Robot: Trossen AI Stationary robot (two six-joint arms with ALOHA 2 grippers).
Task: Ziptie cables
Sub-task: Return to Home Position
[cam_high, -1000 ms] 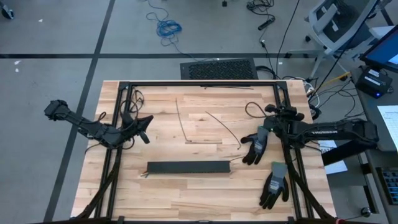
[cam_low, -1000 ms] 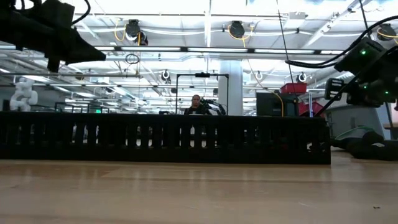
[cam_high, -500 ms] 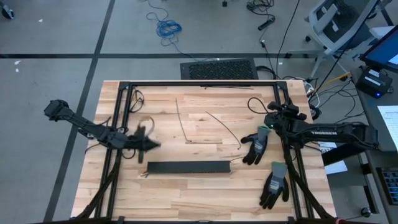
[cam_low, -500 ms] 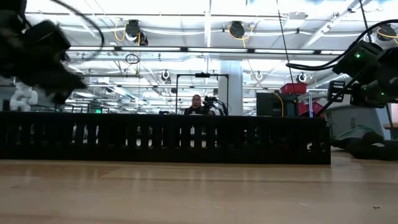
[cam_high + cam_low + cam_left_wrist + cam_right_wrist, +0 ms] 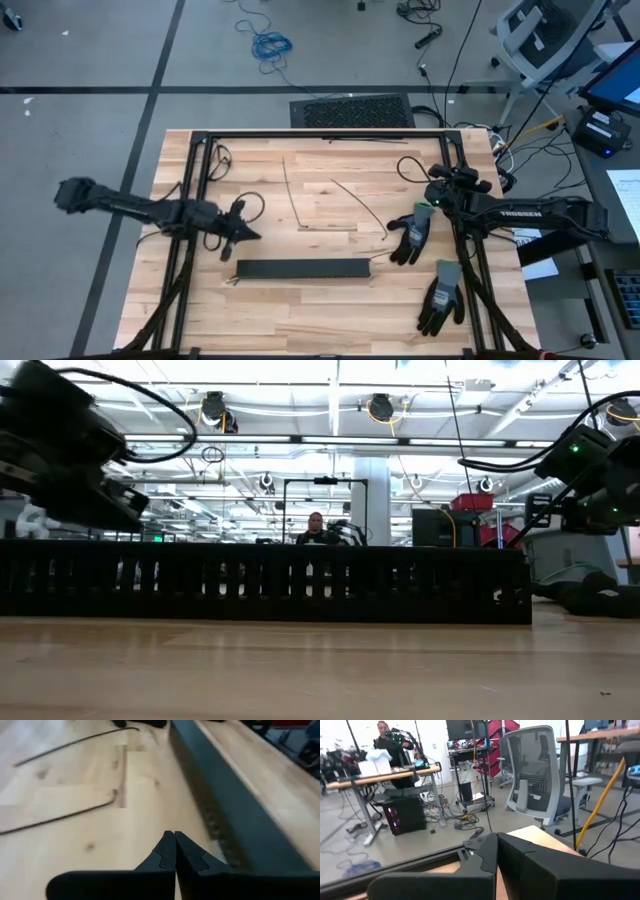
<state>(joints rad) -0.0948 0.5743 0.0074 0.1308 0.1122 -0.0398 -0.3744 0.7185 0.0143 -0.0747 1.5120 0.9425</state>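
We read one marking only: white "TROSSEN" lettering (image 5: 517, 213) along the right arm in the high view. The left gripper (image 5: 174, 836) hangs over the pale wooden table (image 5: 300, 320), just behind the left end of the long black slotted plastic cable duct (image 5: 301, 269). Its wrist view shows both fingers pressed together, holding nothing. The right gripper (image 5: 496, 838), likewise pinched closed and empty, sits at the table's right side, facing a grey mesh office chair (image 5: 535, 775). The thin multicoloured cables are hidden except for short ends poking out at the duct's left end in the high view; we cannot tell whether the fine ends (image 5: 377, 258) at the duct's right end are theirs. Only the low view shows the duct's slotted wall and a person (image 5: 316, 528) far behind it. Two dark work gloves (image 5: 410, 238) lie right of the duct, and thin dark strands (image 5: 292, 200) lie beyond it
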